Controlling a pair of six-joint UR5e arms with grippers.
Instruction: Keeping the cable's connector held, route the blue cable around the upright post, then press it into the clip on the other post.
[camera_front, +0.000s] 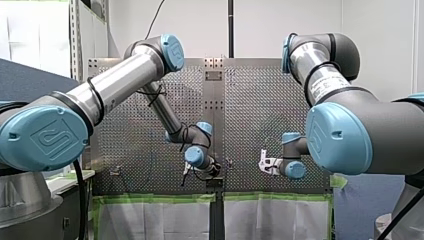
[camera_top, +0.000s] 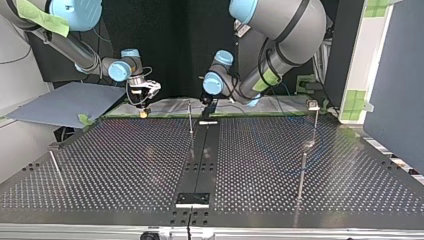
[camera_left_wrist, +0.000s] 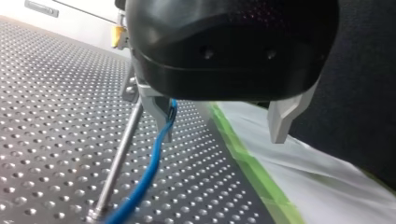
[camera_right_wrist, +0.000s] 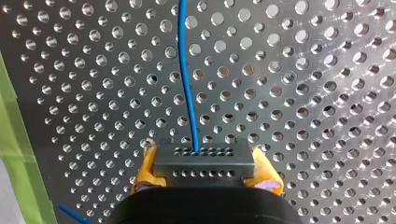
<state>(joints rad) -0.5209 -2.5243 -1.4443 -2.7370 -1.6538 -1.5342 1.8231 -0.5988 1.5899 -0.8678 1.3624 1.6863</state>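
Perforated tabletop (camera_top: 125, 165) is taking up most of the top view, with loads of open room running toward its near edge and green tape (camera_left_wrist: 247, 158) lining the far edge. I'm counting four thin posts. The middle post (camera_top: 190, 117) is standing close to that taped edge, and the clip (camera_top: 313, 105) is sitting on another post well off to one side of it. My left hand (camera_left_wrist: 222, 139) is hovering just beside the middle post, fingers spread wide and gripping nothing, with the one blue cable (camera_left_wrist: 149, 172) running against one finger and dropping by the post's base. My right hand (camera_right_wrist: 205, 167) is hanging off the post's other side, yellow pads clamping the single grey connector (camera_right_wrist: 204, 158).
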